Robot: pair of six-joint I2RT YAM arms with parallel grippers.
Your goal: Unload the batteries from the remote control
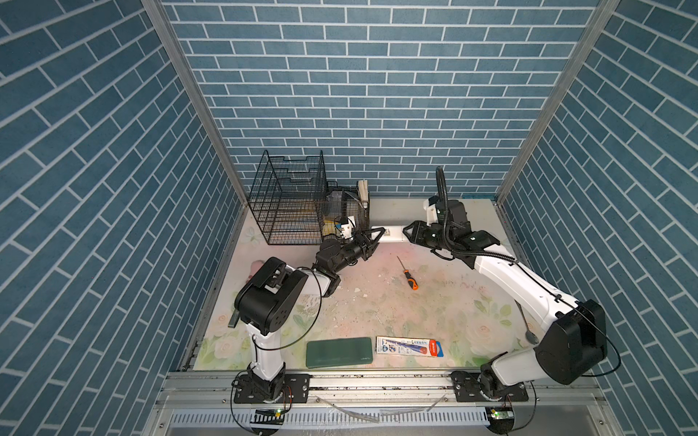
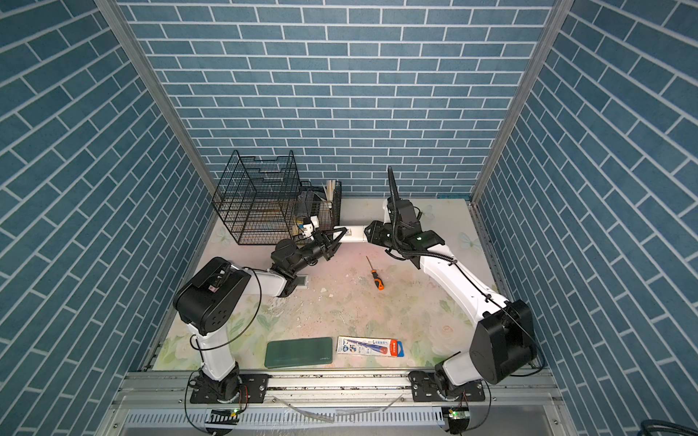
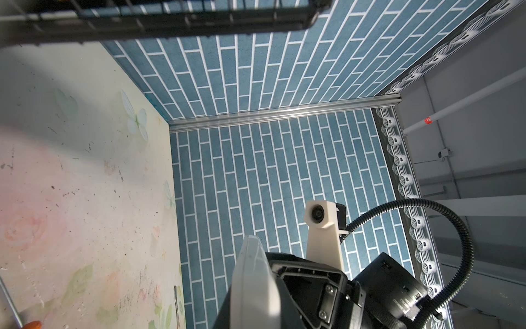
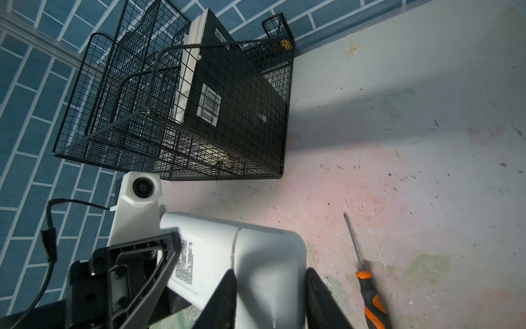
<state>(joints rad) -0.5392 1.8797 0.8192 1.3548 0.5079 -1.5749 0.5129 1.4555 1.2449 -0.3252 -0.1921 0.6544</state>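
Left gripper (image 1: 376,237), right gripper (image 1: 407,231) each pinch 1 remote (image 1: 393,234) end, midair. If I twist, it drops.

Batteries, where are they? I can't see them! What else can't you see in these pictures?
Batteries: none visible in any view; the white shell of the remote control hides its inside.
Remote's ends, both top views: covered by the left gripper and right gripper.
Label print, right wrist view: too small to read.
Screwdriver, left wrist view: cut off by the picture's edge.
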